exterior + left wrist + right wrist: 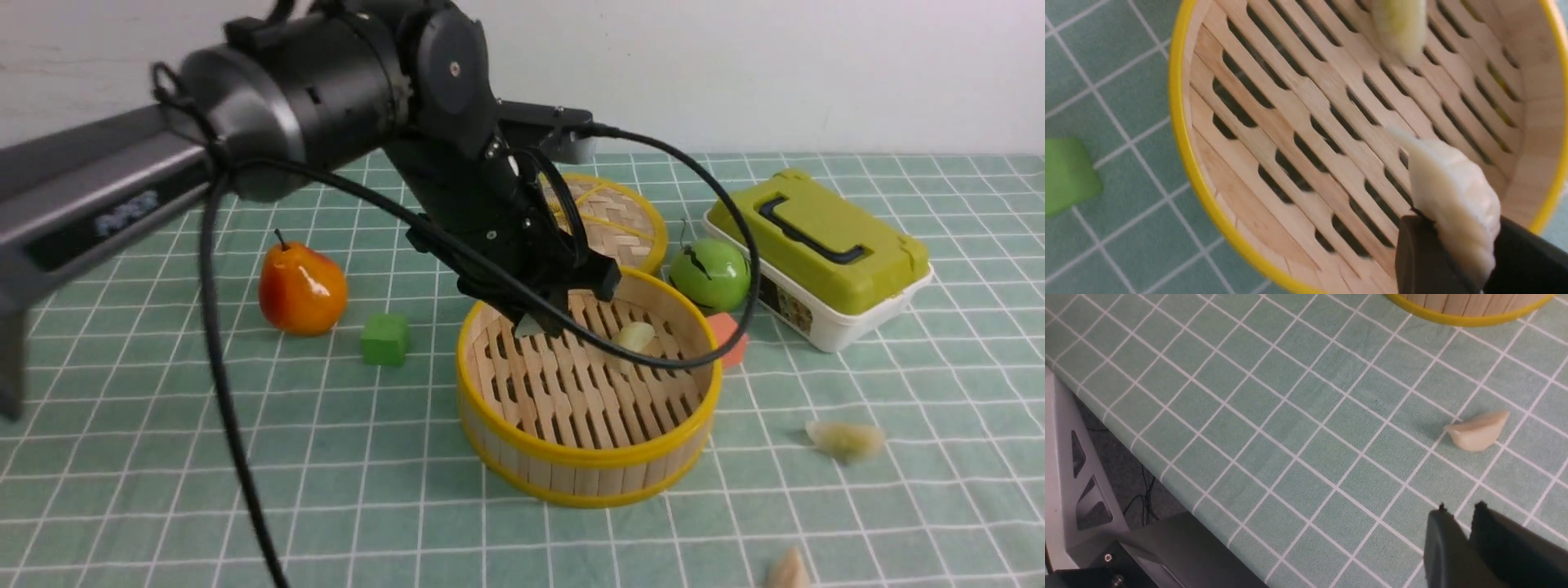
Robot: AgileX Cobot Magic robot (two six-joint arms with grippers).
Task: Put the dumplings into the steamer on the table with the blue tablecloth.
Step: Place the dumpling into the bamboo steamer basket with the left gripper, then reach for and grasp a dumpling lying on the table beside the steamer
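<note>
Bamboo slats of the steamer lie just below the left pincer, whose jaws are closed on one pale dumpling by its end only, so it may slip early and bounce over the rim.

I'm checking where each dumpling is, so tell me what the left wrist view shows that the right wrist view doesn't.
Only the left wrist view: the left gripper shut on the gripped dumpling over the steamer and its slatted floor, a second dumpling lying inside, and a green cube on the tablecloth.

Only the right wrist view: a loose dumpling on the tablecloth, the empty right gripper with jaws nearly together, and the table edge.

Both: the steamer's yellow rim and the gridded tablecloth.
</note>
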